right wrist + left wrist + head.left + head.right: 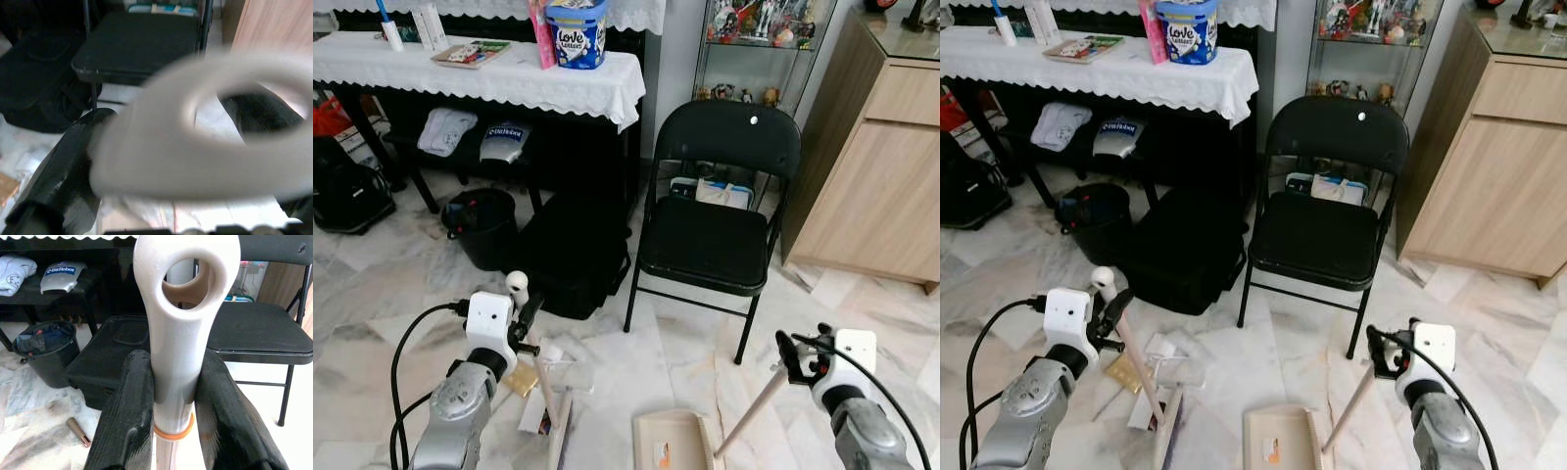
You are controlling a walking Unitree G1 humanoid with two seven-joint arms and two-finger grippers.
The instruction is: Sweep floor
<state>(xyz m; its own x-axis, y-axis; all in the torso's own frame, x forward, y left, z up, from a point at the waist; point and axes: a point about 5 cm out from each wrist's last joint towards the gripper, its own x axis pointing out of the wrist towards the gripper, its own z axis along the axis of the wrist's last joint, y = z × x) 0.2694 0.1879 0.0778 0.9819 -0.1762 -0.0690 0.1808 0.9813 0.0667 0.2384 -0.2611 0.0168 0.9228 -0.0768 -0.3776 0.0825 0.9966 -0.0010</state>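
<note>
Nearest the robot, the left gripper [522, 315] pinches the white top of the broom [551, 416] handle, both fingers [128, 401] pressed against the shaft just below its hanging hole; the broom slants down to its head on the floor [382, 294] beside a small heap of litter [536, 377]: paper scraps, a clear wrapper and a brown piece. The right gripper [790, 355] is open around the top of the dustpan [674, 441] handle, which runs down to the beige pan lying flat on the tiles just to the right of the broom head. The sweeping step seems under way, broom in hand and litter not yet in the pan. The next move likely calls for drawing the broom head through the heap toward the pan's open edge while the pan stays pressed to the floor. The left wrist view adds a small brown tube [78, 432] on the tiles, hard to pick out from the head views; the right wrist view is too blurred to add more than the handle's ring. Farther off stand a black folding chair [715, 225], a black case [573, 259] and bin [484, 225], and the cloth-covered desk [509, 73].
</note>
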